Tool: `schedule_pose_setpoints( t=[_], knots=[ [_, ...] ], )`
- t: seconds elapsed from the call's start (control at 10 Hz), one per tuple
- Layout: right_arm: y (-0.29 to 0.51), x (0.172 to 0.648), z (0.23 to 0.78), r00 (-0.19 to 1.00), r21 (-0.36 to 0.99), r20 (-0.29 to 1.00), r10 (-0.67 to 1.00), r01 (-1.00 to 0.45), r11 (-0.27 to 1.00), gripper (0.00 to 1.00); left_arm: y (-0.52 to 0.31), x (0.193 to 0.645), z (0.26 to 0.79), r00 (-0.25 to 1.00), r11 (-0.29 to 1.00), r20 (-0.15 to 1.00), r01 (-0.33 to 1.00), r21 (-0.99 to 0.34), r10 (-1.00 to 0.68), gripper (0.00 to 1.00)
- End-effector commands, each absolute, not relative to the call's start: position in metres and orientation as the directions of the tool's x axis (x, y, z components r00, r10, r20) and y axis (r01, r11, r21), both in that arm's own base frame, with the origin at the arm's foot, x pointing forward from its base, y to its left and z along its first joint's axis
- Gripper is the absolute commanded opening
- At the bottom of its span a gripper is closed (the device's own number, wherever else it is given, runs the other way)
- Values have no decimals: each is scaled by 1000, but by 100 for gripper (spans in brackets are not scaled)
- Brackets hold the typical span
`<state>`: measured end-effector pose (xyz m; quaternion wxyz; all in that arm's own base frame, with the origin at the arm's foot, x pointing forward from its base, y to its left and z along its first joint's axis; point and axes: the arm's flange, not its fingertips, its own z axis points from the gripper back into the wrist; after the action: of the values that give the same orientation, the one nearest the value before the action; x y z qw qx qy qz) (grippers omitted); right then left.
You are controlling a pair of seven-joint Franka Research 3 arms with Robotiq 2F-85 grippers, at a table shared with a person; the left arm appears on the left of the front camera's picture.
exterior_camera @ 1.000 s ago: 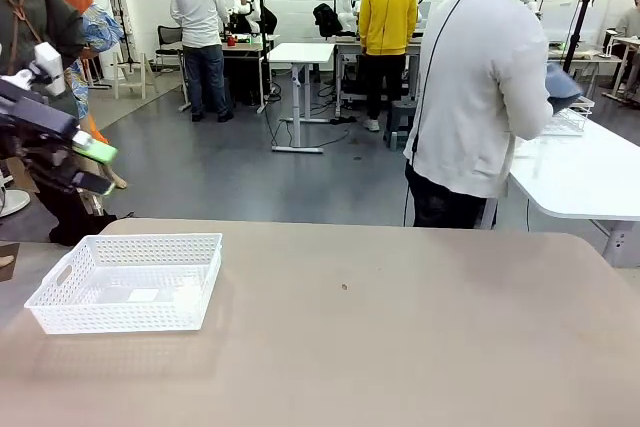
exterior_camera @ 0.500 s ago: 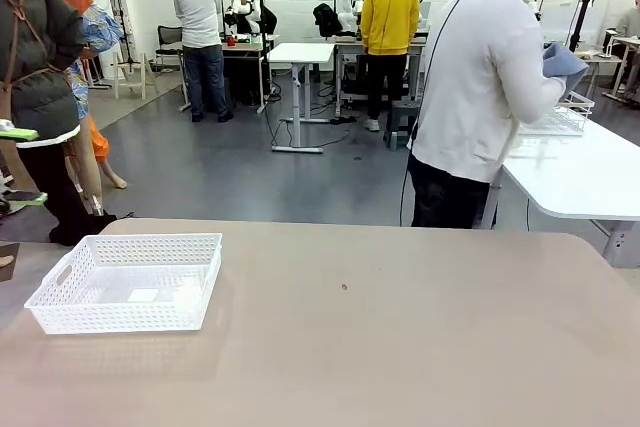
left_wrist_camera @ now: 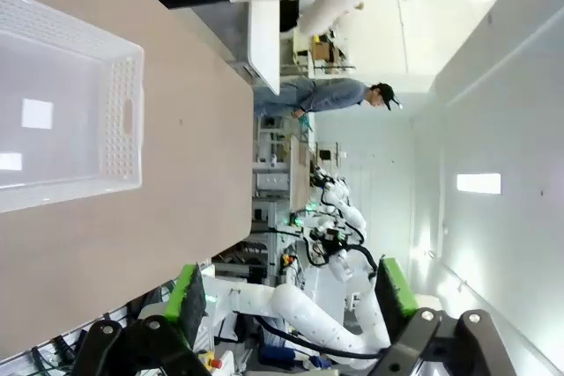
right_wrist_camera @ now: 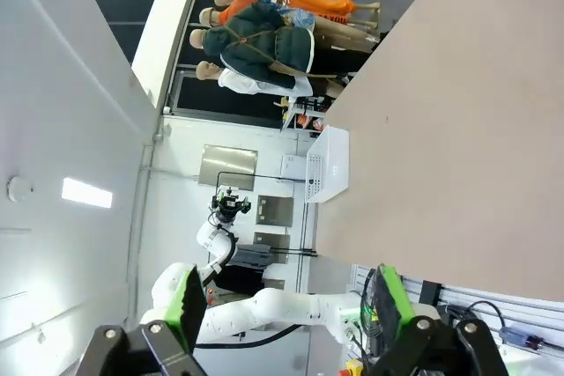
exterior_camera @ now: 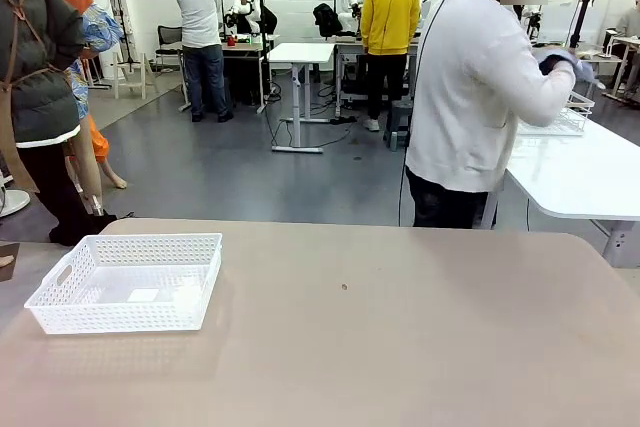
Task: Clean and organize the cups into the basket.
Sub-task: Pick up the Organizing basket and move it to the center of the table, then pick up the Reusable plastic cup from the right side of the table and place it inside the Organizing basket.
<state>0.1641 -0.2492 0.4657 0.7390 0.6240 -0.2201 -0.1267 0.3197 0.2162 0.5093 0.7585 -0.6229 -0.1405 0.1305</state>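
Front view: white basket [exterior_camera: 120,315] sits on the tan surface [exterior_camera: 400,337], toward the robot's left.
Left gripper [left_wrist_camera: 291,292] and right gripper [right_wrist_camera: 286,304] each have fingers spread wide, gripping nothing; a person [exterior_camera: 480,97] stands beyond.

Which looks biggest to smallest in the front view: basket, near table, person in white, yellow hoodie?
1. table
2. person in white
3. basket
4. yellow hoodie, though it stands far off, which shrinks it.
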Motion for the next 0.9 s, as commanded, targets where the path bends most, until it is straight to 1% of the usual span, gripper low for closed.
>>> schedule_pose_setpoints(
  t=[0.0, 0.8],
  knots=[
    [-247, 170, 458, 881, 983, 141, -451, -70, 170, 100, 211, 322, 507, 937, 168, 43, -17, -986, 347, 100],
    [-247, 170, 458, 881, 983, 141, -451, -70, 170, 100, 211, 322, 507, 937, 168, 43, -17, -986, 347, 100]
  ],
)
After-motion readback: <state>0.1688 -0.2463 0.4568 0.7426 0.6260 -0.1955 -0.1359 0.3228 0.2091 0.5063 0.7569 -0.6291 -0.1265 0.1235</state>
